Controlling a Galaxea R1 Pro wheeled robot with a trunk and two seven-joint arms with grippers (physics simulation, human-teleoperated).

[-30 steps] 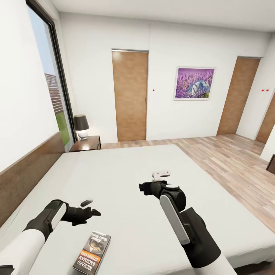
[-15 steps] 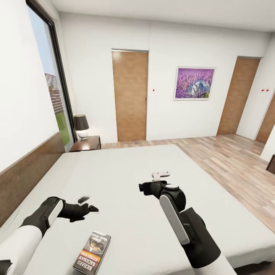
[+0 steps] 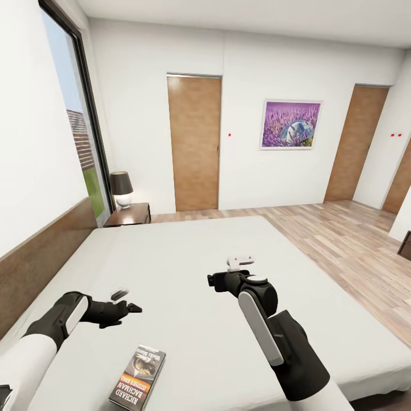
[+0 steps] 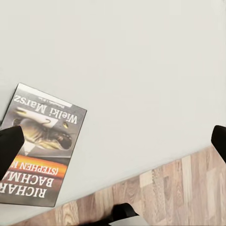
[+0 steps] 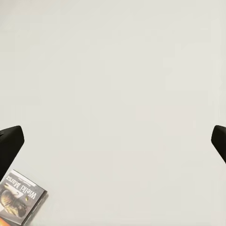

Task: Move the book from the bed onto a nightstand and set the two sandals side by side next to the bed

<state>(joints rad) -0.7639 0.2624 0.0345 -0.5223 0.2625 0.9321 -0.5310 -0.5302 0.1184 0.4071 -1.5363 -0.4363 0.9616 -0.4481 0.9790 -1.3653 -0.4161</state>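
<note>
A white-walled bedroom with a light wood-plank floor [image 3: 342, 228] is seen, most of it taken up by the large low bed [image 3: 188, 257] with its pale grey-white mattress and dark brown headboard. Over the mattress the left gripper [image 3: 127, 301] is held with its fingers spread apart and nothing between them; compared with a second ago it has been drawn back toward the headboard and sits farther from the small dark paperback book [image 3: 138, 378], which has not moved. The book lies flat on the bed near its side edge, close to the robot, its cover up; in the left wrist view the book [image 4: 40, 146] is seen beside one fingertip. The right gripper [image 3: 228, 273] has stayed over the middle of the bed, its fingers likewise wide apart and empty. Beyond the bed's far corner a low dark-brown wooden nightstand [image 3: 130, 215] stands carrying a black-shaded lamp [image 3: 121, 188]. On the wall past the bed are set a brown door [image 3: 194, 142] and a purple lavender picture [image 3: 291, 124].
</note>
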